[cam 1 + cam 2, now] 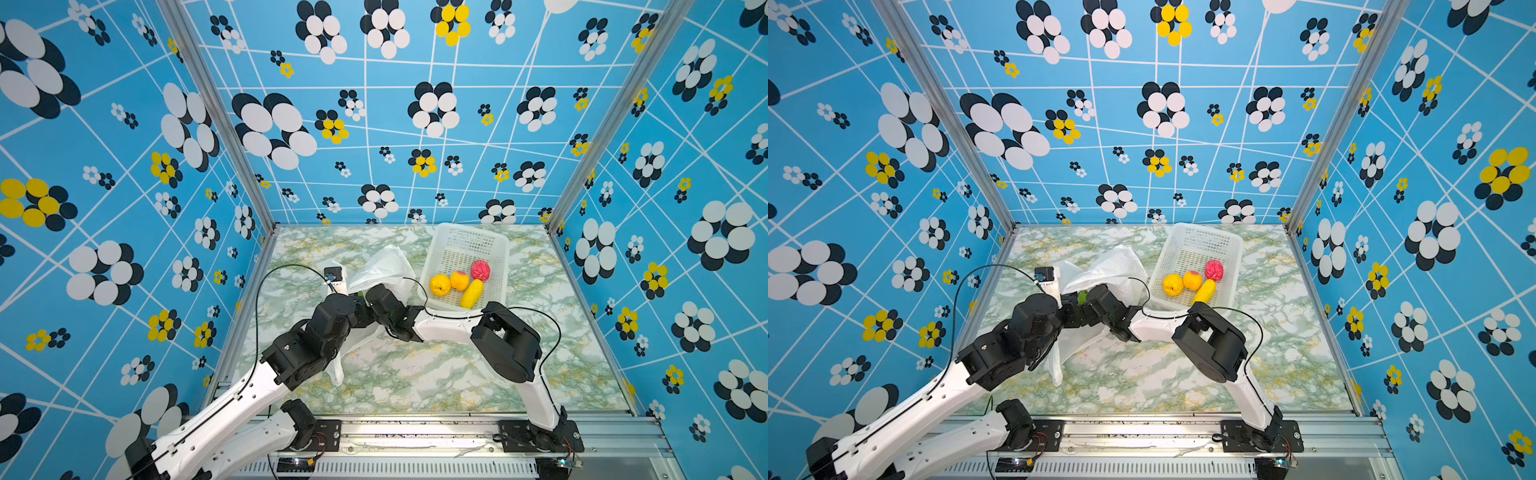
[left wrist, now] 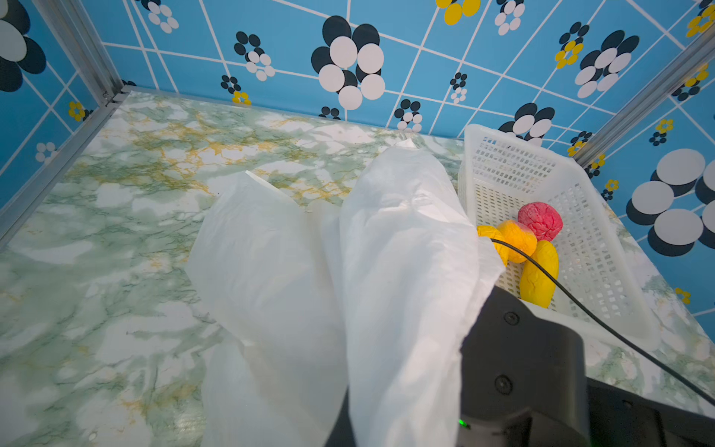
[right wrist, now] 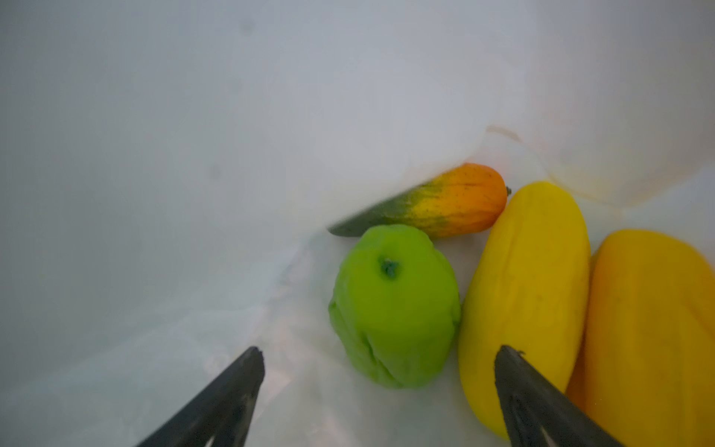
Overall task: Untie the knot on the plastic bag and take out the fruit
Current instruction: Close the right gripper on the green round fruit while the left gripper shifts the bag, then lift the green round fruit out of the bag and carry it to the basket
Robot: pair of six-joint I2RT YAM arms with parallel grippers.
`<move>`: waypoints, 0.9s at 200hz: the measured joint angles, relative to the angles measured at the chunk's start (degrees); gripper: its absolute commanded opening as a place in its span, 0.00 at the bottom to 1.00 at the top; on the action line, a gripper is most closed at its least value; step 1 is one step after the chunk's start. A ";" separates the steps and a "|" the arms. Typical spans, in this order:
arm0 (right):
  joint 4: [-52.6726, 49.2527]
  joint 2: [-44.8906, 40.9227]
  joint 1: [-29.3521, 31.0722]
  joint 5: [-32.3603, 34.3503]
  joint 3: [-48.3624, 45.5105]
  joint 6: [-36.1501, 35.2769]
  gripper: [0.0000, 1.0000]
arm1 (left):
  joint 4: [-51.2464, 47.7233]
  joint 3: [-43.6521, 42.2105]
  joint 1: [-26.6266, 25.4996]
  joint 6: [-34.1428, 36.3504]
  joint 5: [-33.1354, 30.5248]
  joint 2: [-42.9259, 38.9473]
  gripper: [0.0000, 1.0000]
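Four of the fruit lie inside the plastic bag, A. enters: a green apple, a long yellow one touching its side, a second yellow piece past that, and a tapered orange-to-green one beyond the apple, half under the film.

B.: Position against the tool?

A.: Inside the bag, the right gripper has its jaws spread and empty. The apple sits dead ahead of the gap, not yet between the fingers. One fingertip overlaps the long yellow one.

B.: Handling estimate?

A.: Apple skin is creased and dented, so judged soft foam: light, squashy, matte, not slippery, not fragile. Best taken across its waist, below the stem dimple, with a gentle squeeze. The long pieces: across the short width, at mid-length. The film is thin, limp and slick, and could get pinched along with a fruit.

B.: And the left gripper?

A.: Clenched. Its fingers are hidden in every view. Bag film rises right before its wrist camera, so it probably holds the rim up; unconfirmed. No sign of the knot. With the mouth open, untying is judged done.

B.: Surroundings?

A.: Back along the right forearm, a white basket holds four more: a pink-red bumpy one, a peach, a round yellow one, a long yellow fruit. All on the marbled table.
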 measured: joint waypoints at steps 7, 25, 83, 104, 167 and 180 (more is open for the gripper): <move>-0.28 0.96 0.00 0.22 1.64 -0.59 0.95 | 0.46 0.35 0.00 0.02 -0.35 0.94 0.00; -2.38 4.39 0.00 0.68 6.49 -1.75 0.92 | 2.23 0.37 0.35 0.68 -0.90 2.16 0.00; -12.22 14.60 -0.07 1.77 20.98 -4.31 0.81 | 4.50 1.20 9.35 1.73 2.64 5.25 0.00; -14.01 15.23 -0.07 1.90 21.46 -5.16 0.69 | 6.32 0.85 12.59 1.77 5.07 4.59 0.00; -13.46 8.81 -0.07 -0.59 12.96 -6.16 0.50 | 7.39 0.96 18.23 0.85 9.79 7.78 0.00; -12.04 4.17 -0.04 -1.62 7.67 -6.34 0.49 | 7.37 1.01 18.23 -0.22 10.10 8.44 0.00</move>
